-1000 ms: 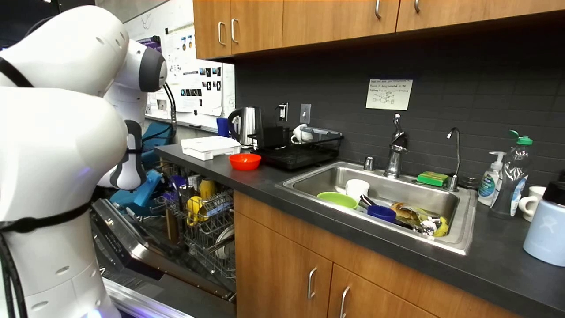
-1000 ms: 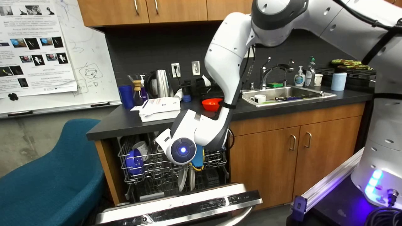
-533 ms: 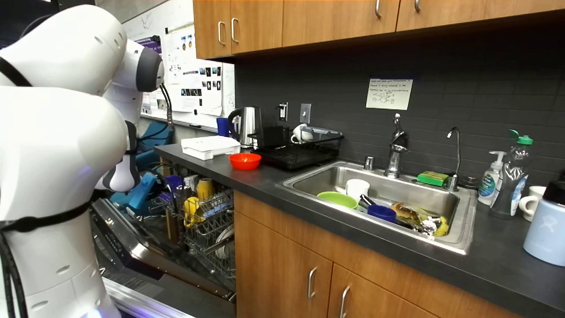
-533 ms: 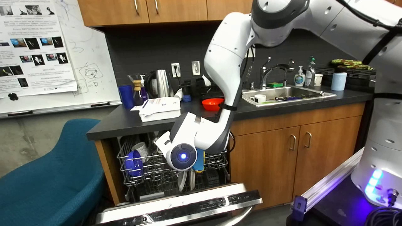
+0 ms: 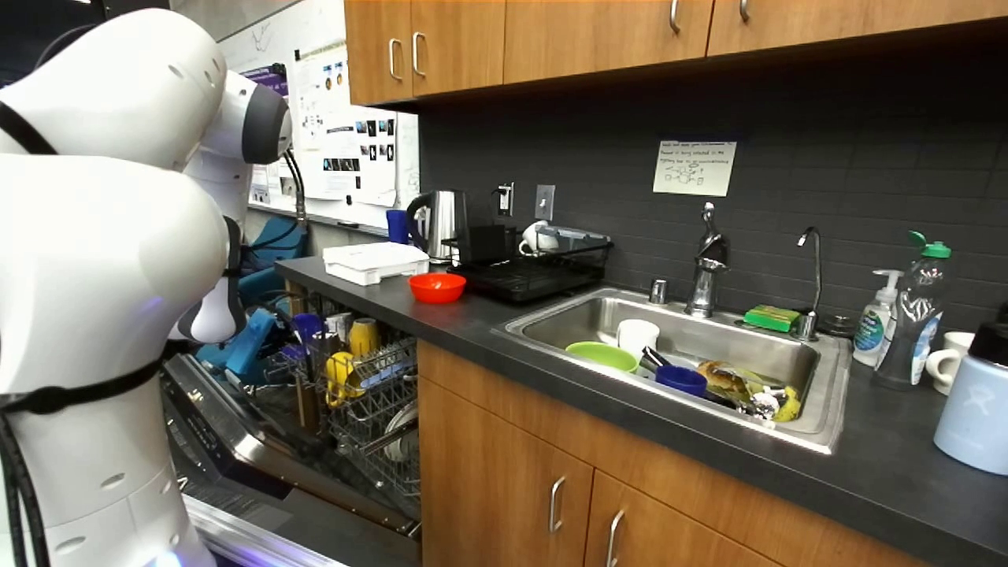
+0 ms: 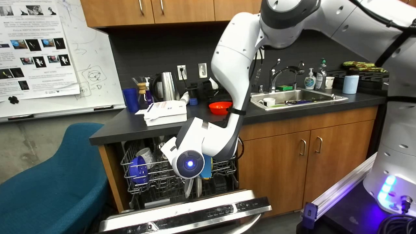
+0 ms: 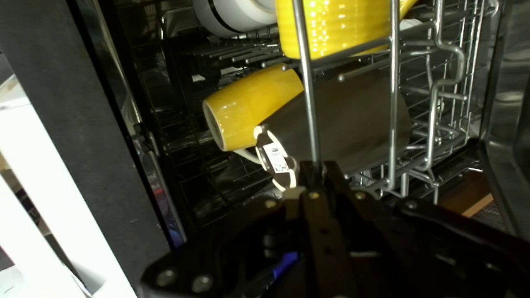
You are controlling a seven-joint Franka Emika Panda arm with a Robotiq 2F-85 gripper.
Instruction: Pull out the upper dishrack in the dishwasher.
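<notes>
Grey metal wire forms the one upper dishrack point(image 7: 394, 103), which sits at the mouth of the one dishwasher point(image 6: 211, 214), right where the pincer point(image 7: 318, 169) is. Two long straight wires point(image 7: 309, 91) cross the wrist view, and the one on the left runs down between the pincer's two tips, which are pressed together on it. In both exterior views those tips are hidden.

Four drinking vessels show ahead of the pincer in the wrist view. One dark cup point(image 7: 348, 120), with one label point(image 7: 275, 157) on its base, is nearest the tips; one yellow cup point(image 7: 248, 109) is just past it, while one yellow mug point(image 7: 335, 25) and one white mug point(image 7: 236, 14) sit farther off. One blue bowl point(image 6: 138, 170) rests in the same rack in an exterior view; how near the pincer, I cannot tell.

Lower than the pincer are two plates point(image 6: 188, 188) standing on edge and one door point(image 6: 182, 209), slanting open.

Higher than the pincer is one dark surface point(image 6: 125, 126). It carries one red bowl point(image 6: 219, 108), one kettle point(image 6: 169, 87), one white box point(image 6: 166, 119) and one tall blue cup point(image 6: 131, 100). Well apart from the pincer, one steel sink point(image 5: 827, 386) is set into it, holding at least one white cup point(image 5: 638, 337), one green bowl point(image 5: 600, 357) and one small blue bowl point(image 5: 681, 381). Two soap bottles point(image 5: 872, 331) and one pale blue flask point(image 5: 972, 417) stand past the sink.
</notes>
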